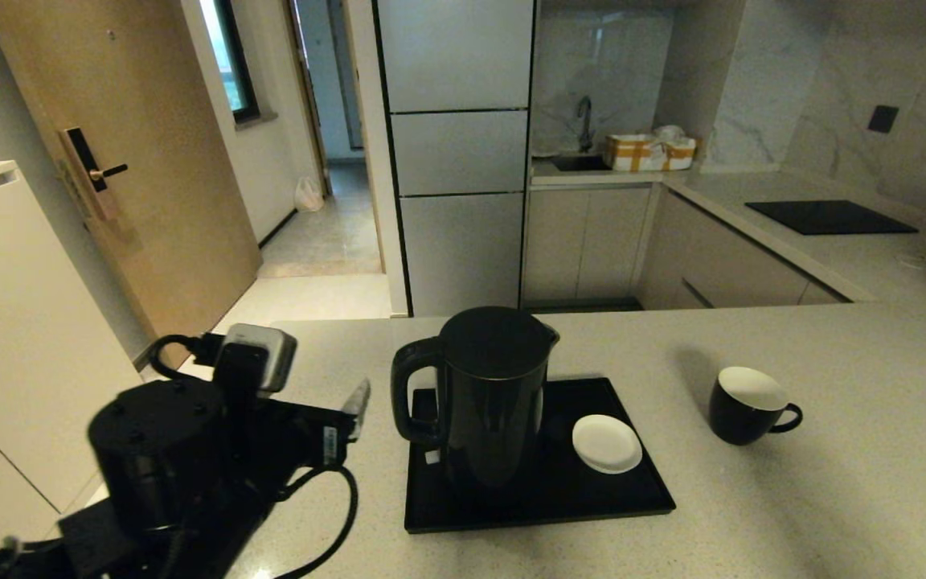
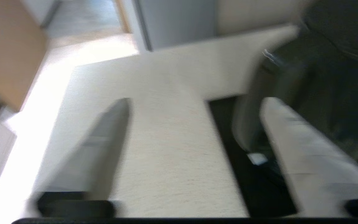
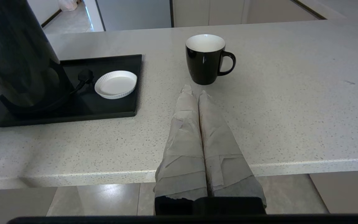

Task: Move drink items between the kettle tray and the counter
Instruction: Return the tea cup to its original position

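Observation:
The tall glossy black kettle (image 1: 495, 394) stands on the left half of the flat black tray (image 1: 624, 498), its loop handle (image 1: 408, 394) turned toward my left arm. My left gripper (image 1: 354, 406) hovers just left of that handle. In the left wrist view the left gripper (image 2: 196, 102) is open over bare counter (image 2: 166, 155), one finger (image 2: 297, 146) reaching beside the kettle handle (image 2: 247, 118). The black mug (image 1: 748, 404), white inside, sits on the counter (image 1: 833, 498) right of the tray. My right gripper (image 3: 194, 91) is shut and empty, well back from the mug (image 3: 205, 62).
A small white saucer (image 1: 606, 442) lies on the tray's right half, with a black plug (image 3: 85, 76) beside the kettle foot. A black hob panel (image 1: 830, 216) is at the far right. The counter's near edge (image 3: 291, 166) runs under the right gripper.

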